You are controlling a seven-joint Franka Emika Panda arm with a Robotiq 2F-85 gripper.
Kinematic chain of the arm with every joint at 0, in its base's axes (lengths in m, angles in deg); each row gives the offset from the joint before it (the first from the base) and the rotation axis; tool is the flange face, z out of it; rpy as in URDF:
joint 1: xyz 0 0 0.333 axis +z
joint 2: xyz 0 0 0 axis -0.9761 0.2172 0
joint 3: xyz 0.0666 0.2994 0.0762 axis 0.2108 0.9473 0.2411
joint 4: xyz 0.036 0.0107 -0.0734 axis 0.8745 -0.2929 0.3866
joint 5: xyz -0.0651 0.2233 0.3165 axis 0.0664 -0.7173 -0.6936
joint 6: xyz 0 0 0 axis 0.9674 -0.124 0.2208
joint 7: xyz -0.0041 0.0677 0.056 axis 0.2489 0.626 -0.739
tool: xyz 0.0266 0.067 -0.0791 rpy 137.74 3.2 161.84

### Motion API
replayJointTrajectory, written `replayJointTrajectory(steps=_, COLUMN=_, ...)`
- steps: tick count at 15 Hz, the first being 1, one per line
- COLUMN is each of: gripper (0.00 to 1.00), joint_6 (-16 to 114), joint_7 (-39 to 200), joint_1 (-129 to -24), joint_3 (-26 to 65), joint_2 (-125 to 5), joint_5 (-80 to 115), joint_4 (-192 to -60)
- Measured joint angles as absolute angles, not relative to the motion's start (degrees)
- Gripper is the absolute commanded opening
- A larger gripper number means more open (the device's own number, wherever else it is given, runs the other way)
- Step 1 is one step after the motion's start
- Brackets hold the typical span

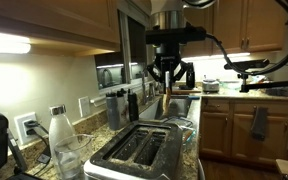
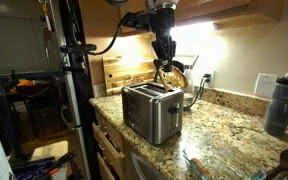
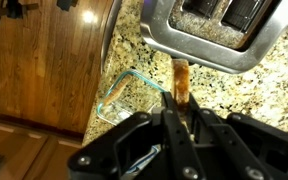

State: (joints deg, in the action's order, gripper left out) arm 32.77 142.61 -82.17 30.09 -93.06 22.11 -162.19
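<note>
Black tool (image 1: 170, 80), looping black cable (image 1: 222, 43)

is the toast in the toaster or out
out: the shut gripper holds the toast clear of the toaster; wrist view shows it against the counter

The toaster (image 2: 152, 112) stands close beside the gripper (image 2: 163, 68) and its slice of bread (image 3: 181, 80), with open air above its top. A wooden board (image 2: 122, 72) at the wall and upper cupboards (image 2: 219, 10) close in behind and overhead. There is room on the counter (image 2: 229, 125) between the toaster and a dark bottle (image 2: 278, 102).
</note>
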Motion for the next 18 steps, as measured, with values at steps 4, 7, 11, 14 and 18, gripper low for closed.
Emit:
replayJointTrajectory(steps=4, gripper=0.1, joint_6=32.51, joint_7=143.15, joint_1=-82.04, joint_3=30.1, joint_2=-93.12, joint_5=20.48, joint_4=-160.2)
replayJointTrajectory(steps=7, gripper=0.11, joint_6=32.51, joint_7=143.12, joint_1=-81.96, joint_3=30.1, joint_2=-92.97, joint_5=17.79, joint_4=-159.65)
replayJointTrajectory(steps=11, gripper=0.11, joint_6=32.67, joint_7=141.76, joint_1=-81.92, joint_3=29.65, joint_2=-91.72, joint_5=12.66, joint_4=-159.57)
replayJointTrajectory(steps=14, gripper=0.1, joint_6=32.88, joint_7=138.91, joint_1=-81.92, joint_3=28.66, joint_2=-90.36, joint_5=8.55, joint_4=-159.52)
replayJointTrajectory(steps=18, gripper=0.1, joint_6=32.91, joint_7=134.96, joint_1=-81.92, joint_3=27.28, joint_2=-88.0, joint_5=3.91, joint_4=-158.71)
